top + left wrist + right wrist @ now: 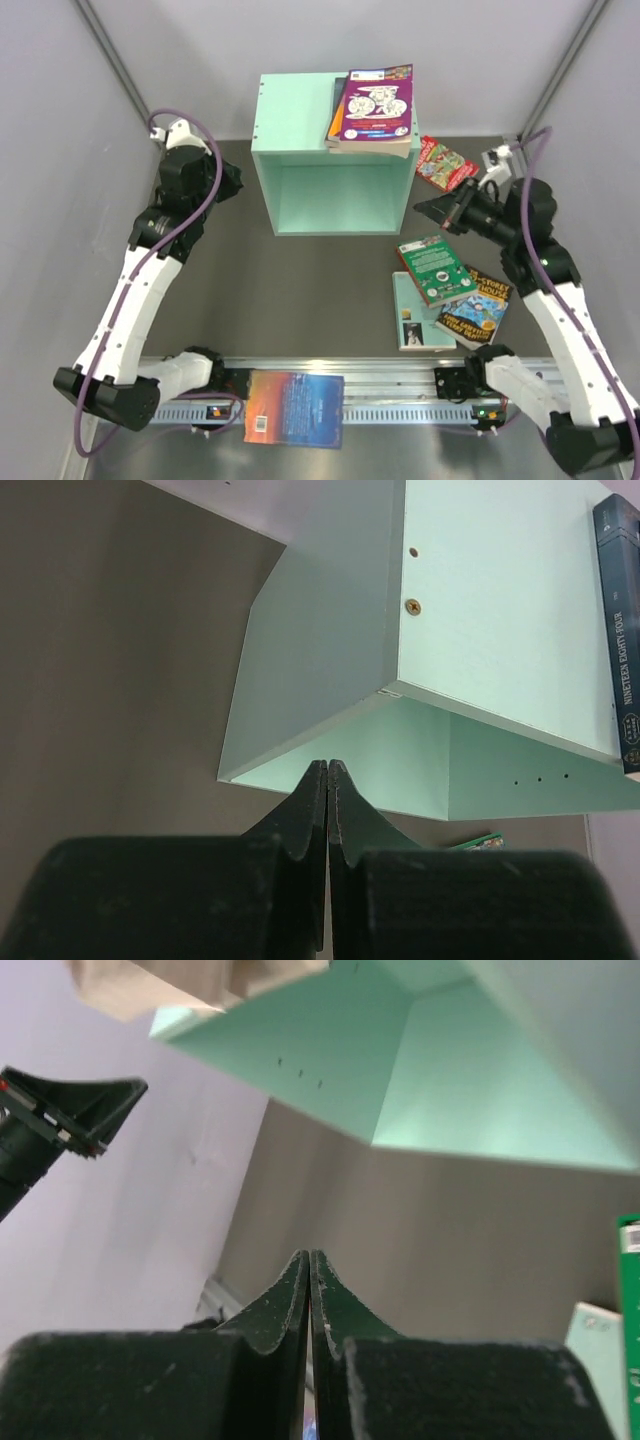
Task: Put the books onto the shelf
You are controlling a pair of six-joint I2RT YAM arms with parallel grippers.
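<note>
Mint-green wooden cube shelf (pixel 335 160), purple paperback stack (pixel 375 105) flat on top; left gripper (pixel 328 765), right gripper (pixel 309 1255) flanking, both pinched closed, empty, seemingly between fetches.

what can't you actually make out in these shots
- Top external: how many books lie under the purple book on the shelf; its cover hides them.
- Top external: most of the pale book, overlapped by the green book.
- Left wrist: the dark book, cut off by the right edge.
- Right wrist: the green book is only a sliver at the right edge, title unreadable.
</note>
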